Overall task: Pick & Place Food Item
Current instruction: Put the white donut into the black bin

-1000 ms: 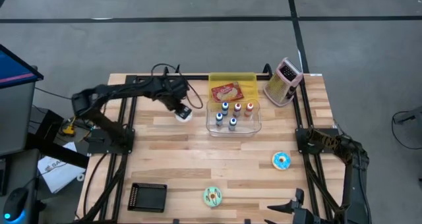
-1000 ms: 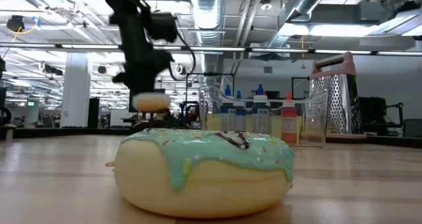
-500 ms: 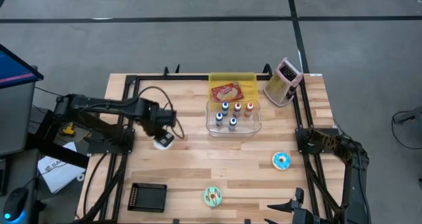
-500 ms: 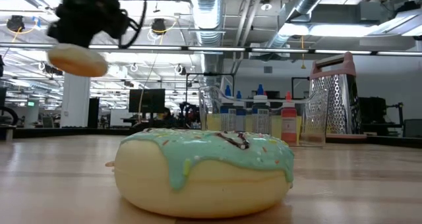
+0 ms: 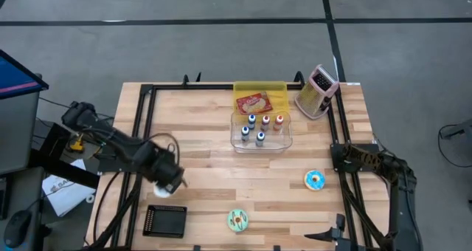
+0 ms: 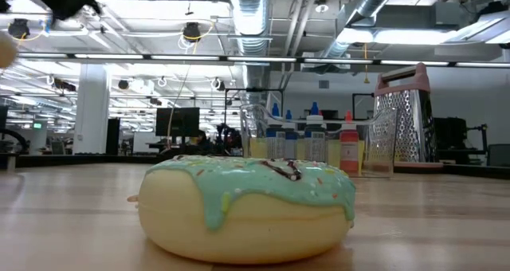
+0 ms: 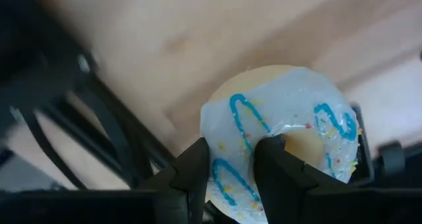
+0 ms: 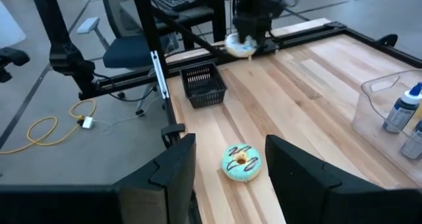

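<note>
The white-iced doughnut (image 7: 283,145) is held above the worktop (image 5: 221,170) near the black basket (image 5: 164,221), its ring pinched by the left end effector (image 7: 231,174). It should be centred over the basket before release. The right end effector (image 8: 227,161) is parked, fingers apart and empty.

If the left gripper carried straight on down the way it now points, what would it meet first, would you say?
Probably bare wood. The left gripper, holding the white-iced donut, points down over the table, just short of the black basket. Depth is unclear, so it might clip the basket's rim.
</note>
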